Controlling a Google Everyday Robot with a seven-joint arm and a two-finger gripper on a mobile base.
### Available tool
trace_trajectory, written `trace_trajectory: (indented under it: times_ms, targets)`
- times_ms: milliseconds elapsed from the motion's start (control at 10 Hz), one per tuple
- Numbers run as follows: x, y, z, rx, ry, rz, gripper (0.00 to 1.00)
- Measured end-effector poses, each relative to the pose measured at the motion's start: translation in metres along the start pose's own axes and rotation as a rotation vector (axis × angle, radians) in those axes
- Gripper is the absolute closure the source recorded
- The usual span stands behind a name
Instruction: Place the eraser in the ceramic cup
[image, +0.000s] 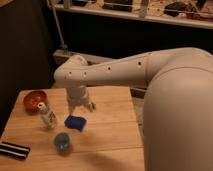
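Above the wooden table (112, 127), the gripper (82, 106) hung spread wide, holding nothing, just behind the blue pad (76, 122); the eraser (13, 149) lay apart from the cup (62, 142).

Eraser (14, 150) left of ceramic cup (62, 142); hand (83, 107) just behind pad (76, 122)

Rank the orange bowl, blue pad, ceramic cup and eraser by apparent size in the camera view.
1. orange bowl and eraser: alike, eraser nearer camera, unranked.
2. blue pad.
3. ceramic cup, only slightly smaller.
The gripper, open and empty, hangs just behind the blue pad.
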Motion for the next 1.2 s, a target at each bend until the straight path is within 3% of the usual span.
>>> trace_trajectory:
  times_ms: [100,200,300,600,800,1200]
  targets:
    - [0.001,0.014,-0.003,0.007,-0.018,-0.075,0.35]
    - [0.003,0.043,-0.008,0.019,-0.049,-0.221,0.35]
    - [0.006,0.062,-0.011,0.024,-0.064,-0.303,0.35]
    - [0.026,0.12,-0.014,0.052,-0.074,-0.559,0.35]
    - [0.041,0.159,-0.009,0.073,-0.061,-0.7,0.35]
    - [0.053,0.222,0.005,0.082,-0.029,-0.85,0.35]
